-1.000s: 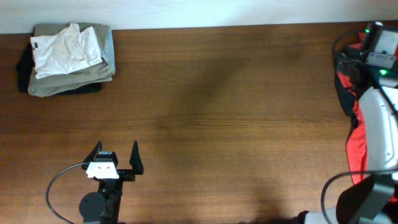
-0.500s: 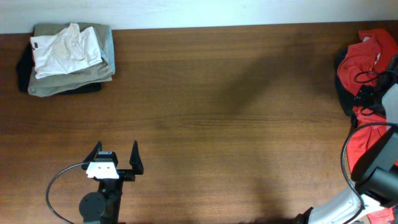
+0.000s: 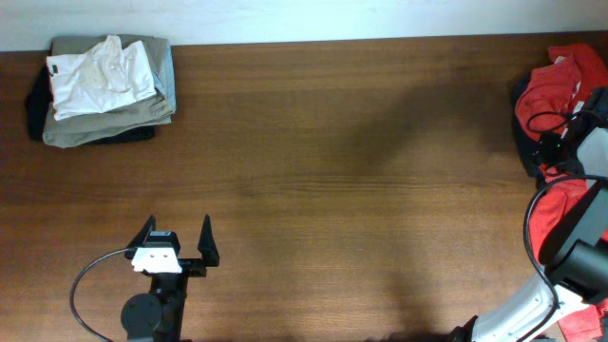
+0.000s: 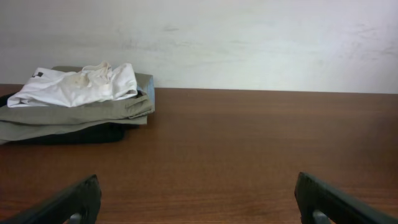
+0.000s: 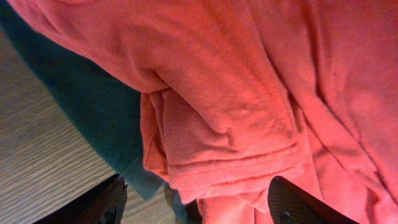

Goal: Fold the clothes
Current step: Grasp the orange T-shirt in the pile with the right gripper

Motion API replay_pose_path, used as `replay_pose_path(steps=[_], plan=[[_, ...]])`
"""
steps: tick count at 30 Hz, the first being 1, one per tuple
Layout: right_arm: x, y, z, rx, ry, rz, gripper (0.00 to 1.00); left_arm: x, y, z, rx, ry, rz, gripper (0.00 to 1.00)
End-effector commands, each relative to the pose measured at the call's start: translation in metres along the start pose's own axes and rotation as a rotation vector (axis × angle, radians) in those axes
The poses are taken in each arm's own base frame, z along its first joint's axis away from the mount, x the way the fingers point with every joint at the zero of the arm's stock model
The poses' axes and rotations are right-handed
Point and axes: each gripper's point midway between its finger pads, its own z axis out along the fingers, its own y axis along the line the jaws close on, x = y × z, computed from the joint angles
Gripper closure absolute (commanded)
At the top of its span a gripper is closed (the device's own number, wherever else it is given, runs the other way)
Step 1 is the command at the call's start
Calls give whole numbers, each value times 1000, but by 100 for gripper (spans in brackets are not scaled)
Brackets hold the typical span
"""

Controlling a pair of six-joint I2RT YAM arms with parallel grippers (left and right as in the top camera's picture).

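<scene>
Shirt (image 3: 560, 81) bunched at 3 o'clock: right gripper (image 5: 199, 202), jaws wide over a hem (image 5: 236, 163), should bite both layers squarely; left gripper (image 3: 177, 230) idles wide-open at 7 o'clock.

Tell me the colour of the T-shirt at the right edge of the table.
The T-shirt is red-orange, clearest in the right wrist view.

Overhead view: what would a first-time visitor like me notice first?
The crumpled red-orange T-shirt at the right edge of the dark wooden table; it fills the right wrist view. Then the stack of folded garments under a white top in the far left corner, and the open left gripper near the front.
</scene>
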Motion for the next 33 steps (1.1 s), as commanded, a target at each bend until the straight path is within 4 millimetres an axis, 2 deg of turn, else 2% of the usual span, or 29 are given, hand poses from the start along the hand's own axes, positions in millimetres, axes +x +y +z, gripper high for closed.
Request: replay_pose_path(steps=[1,3,4,8,14,19,21,25,27,29,32,33], plan=[[7,1,22,-2,36,-7,24,2,-1,0,3,1,1,1],[5,0,23,5,29,-6,26,2,-1,0,3,1,1,1],[3,0,23,8,24,-5,31,2,-1,0,3,1,1,1],[3,-1,24,11,22,-4,56,2,-1,0,3,1,1,1],[3,-2,24,14,22,-3,63,2,-1,0,3,1,1,1],[3,-2,24,14,22,-4,83,2,-1,0,3,1,1,1],[3,-2,24,14,22,-4,96,2,-1,0,3,1,1,1],[-3,-3,17,15,7,29,96,2,-1,0,3,1,1,1],[-15,-6,0,11,-25,68,96,2,-1,0,3,1,1,1],[-34,-8,-31,-3,-83,118,96,2,-1,0,3,1,1,1],[-72,27,-99,-202,-213,128,96,2,-1,0,3,1,1,1],[-85,51,-131,-312,-272,101,96,2,-1,0,3,1,1,1]])
